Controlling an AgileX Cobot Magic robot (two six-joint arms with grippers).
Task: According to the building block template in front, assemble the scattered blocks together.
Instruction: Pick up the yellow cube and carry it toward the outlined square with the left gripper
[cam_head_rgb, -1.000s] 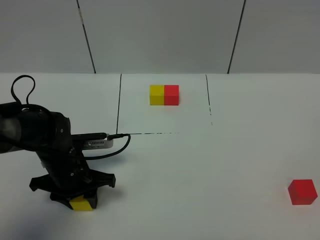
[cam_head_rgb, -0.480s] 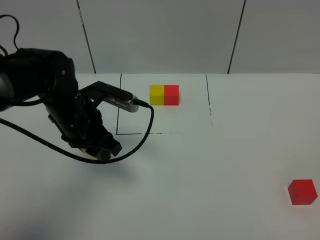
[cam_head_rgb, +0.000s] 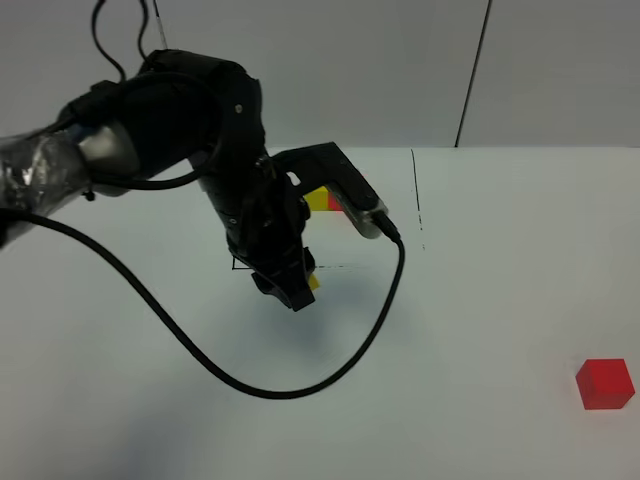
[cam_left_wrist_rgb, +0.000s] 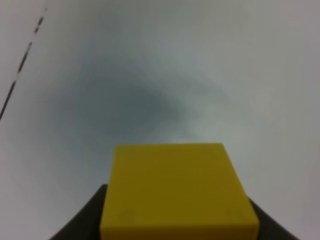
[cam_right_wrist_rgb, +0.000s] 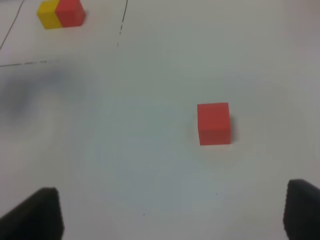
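My left gripper (cam_head_rgb: 298, 290) is shut on the yellow cube (cam_head_rgb: 313, 283) and holds it above the table near the front line of the black outline (cam_head_rgb: 416, 190). In the left wrist view the yellow cube (cam_left_wrist_rgb: 177, 192) fills the lower middle between the dark fingertips (cam_left_wrist_rgb: 85, 220). The template (cam_head_rgb: 322, 200), a yellow and red bar, is mostly hidden behind the left arm; the right wrist view shows the template (cam_right_wrist_rgb: 61, 13) whole. The red cube (cam_head_rgb: 605, 384) sits at the front right. My right gripper (cam_right_wrist_rgb: 172, 215) is open, with the red cube (cam_right_wrist_rgb: 214, 123) lying ahead of it and apart from it.
The left arm's black cable (cam_head_rgb: 300, 385) hangs in a loop over the middle of the white table (cam_head_rgb: 480, 300). Grey wall panels (cam_head_rgb: 320, 70) stand behind the table.
My left arm has lifted the yellow cube from the front left and carried it right and back, up to the outline's front line. The red cube has not moved.
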